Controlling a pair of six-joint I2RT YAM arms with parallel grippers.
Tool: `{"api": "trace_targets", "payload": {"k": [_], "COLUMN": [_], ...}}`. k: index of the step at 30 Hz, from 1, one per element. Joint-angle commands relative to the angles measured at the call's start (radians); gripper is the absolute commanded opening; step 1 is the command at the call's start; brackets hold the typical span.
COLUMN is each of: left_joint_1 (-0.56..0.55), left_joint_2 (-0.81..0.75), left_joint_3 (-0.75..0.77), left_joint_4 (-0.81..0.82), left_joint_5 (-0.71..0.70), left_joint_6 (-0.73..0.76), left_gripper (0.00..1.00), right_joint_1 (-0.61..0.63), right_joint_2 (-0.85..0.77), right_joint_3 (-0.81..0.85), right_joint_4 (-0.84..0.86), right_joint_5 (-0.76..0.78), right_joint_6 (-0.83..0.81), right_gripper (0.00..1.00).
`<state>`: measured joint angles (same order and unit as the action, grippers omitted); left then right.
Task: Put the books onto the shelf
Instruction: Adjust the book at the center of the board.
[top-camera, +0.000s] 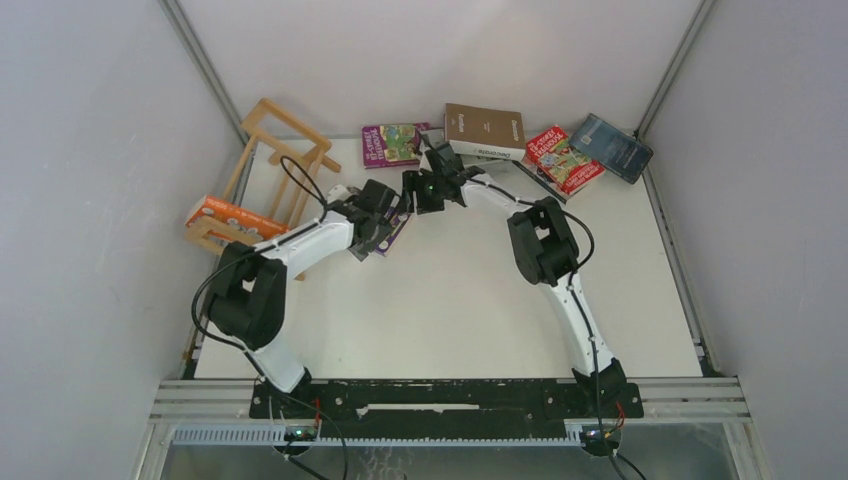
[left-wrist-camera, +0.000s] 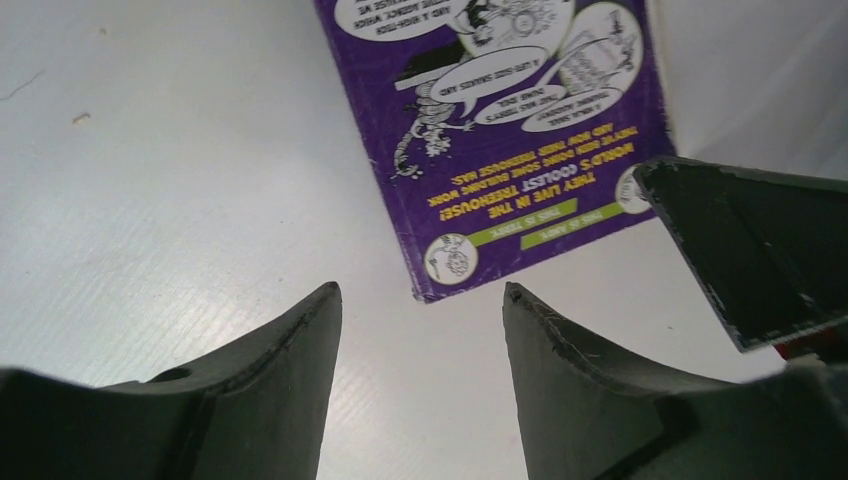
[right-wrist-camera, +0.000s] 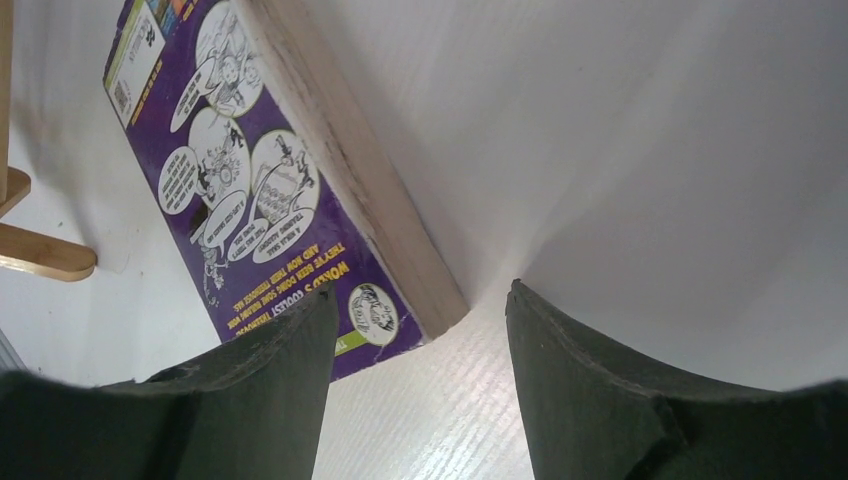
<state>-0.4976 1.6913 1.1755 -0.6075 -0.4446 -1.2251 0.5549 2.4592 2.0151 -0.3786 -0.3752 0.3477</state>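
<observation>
A purple paperback book (left-wrist-camera: 500, 130) lies flat on the white table, its near corner just beyond my left gripper (left-wrist-camera: 420, 290), which is open and holds nothing. From the other side my right gripper (right-wrist-camera: 420, 288) is open too, its left finger in front of the same book (right-wrist-camera: 260, 200) by its page edge. In the top view both grippers, left (top-camera: 385, 228) and right (top-camera: 412, 195), meet over that book (top-camera: 398, 232) at the table's middle back. The wooden shelf (top-camera: 270, 150) leans at the back left with an orange book (top-camera: 225, 215) on it.
Along the back edge lie another purple book (top-camera: 393, 145), a brown book (top-camera: 485, 128) stacked on others, a red book (top-camera: 563, 158) and a dark blue book (top-camera: 612, 147). A black finger of the right gripper (left-wrist-camera: 750, 250) shows in the left wrist view.
</observation>
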Motion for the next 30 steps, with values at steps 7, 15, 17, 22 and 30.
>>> {"api": "trace_targets", "payload": {"k": [7, 15, 17, 22, 30], "left_joint_1": [-0.006, -0.004, -0.003, 0.001, 0.004], "left_joint_2": [0.040, 0.112, 0.123, 0.134, 0.136], "left_joint_3": [-0.107, -0.075, -0.073, -0.074, -0.065], "left_joint_4": [0.071, 0.086, 0.086, 0.090, 0.099], "left_joint_5": [-0.068, -0.078, -0.074, -0.060, -0.037], "left_joint_6": [-0.065, -0.047, -0.044, -0.044, -0.035], "left_gripper": [0.65, 0.65, 0.65, 0.65, 0.65], "right_joint_1": [0.045, 0.034, 0.033, 0.033, 0.029], "right_joint_2": [0.014, 0.076, 0.103, 0.168, 0.176], "right_joint_3": [0.026, 0.115, 0.172, 0.305, 0.306], "right_joint_4": [-0.032, -0.122, -0.178, -0.315, -0.378], "right_joint_5": [-0.012, -0.041, -0.050, -0.068, -0.156], "right_joint_6": [-0.049, -0.076, -0.083, -0.085, -0.046], "right_gripper": [0.70, 0.66, 0.62, 0.49, 0.06]}}
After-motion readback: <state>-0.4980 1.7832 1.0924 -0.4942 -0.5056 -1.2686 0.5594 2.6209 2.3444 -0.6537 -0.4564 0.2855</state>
